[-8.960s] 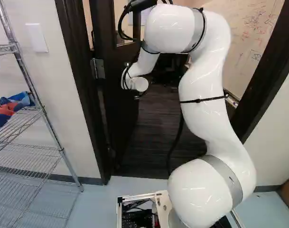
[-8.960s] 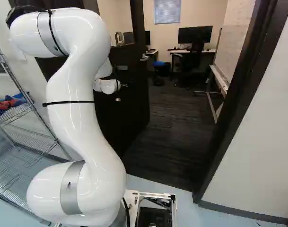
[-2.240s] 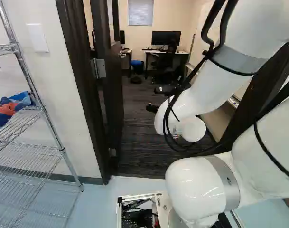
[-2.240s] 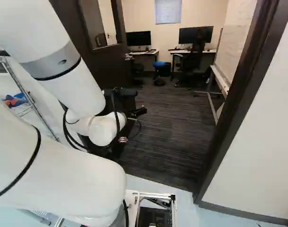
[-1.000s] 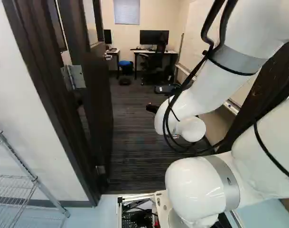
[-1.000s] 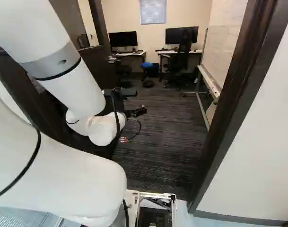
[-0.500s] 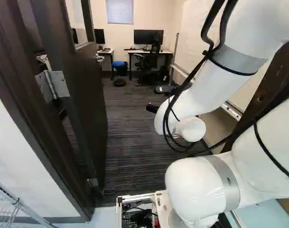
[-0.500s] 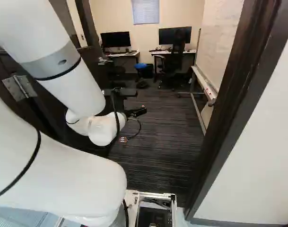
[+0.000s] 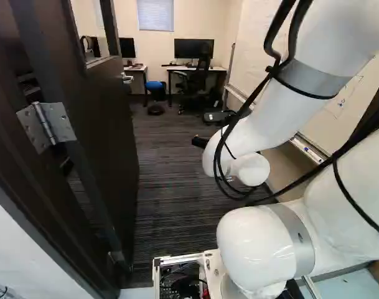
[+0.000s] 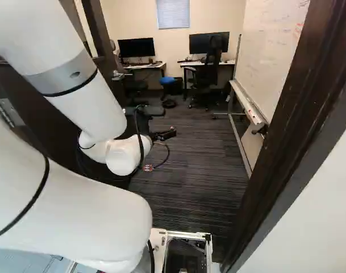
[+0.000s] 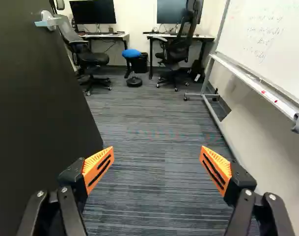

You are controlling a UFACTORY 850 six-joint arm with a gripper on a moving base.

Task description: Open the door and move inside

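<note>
The gripper point(image 10: 164, 135) shows small beyond the arm's lower wrist in the right base view, over the dark carpet. In the wrist view the gripper point(image 11: 156, 151) stands wide open, nothing between its orange-padded fingers. The dark door point(image 9: 105, 131) stands swung inward at the left of the left base view, on its metal hinge point(image 9: 47, 124). In the wrist view the door point(image 11: 36, 108) rises beside and beyond one finger, its lever handle point(image 11: 47, 20) near the far edge. No contact between gripper and door is visible.
The right door frame point(image 10: 300, 108) stands close beside the base. Past it are a wheeled whiteboard point(image 11: 267, 44), desks with monitors point(image 9: 193, 48), office chairs point(image 11: 179, 46) and a blue stool point(image 11: 131, 53). Carpet point(image 11: 149, 123) lies ahead.
Since the oldest frames the arm has drawn away from the door and refolded, and the door has swung wider. Lately the base has moved forward into the doorway, turning slightly, with the arm held still.
</note>
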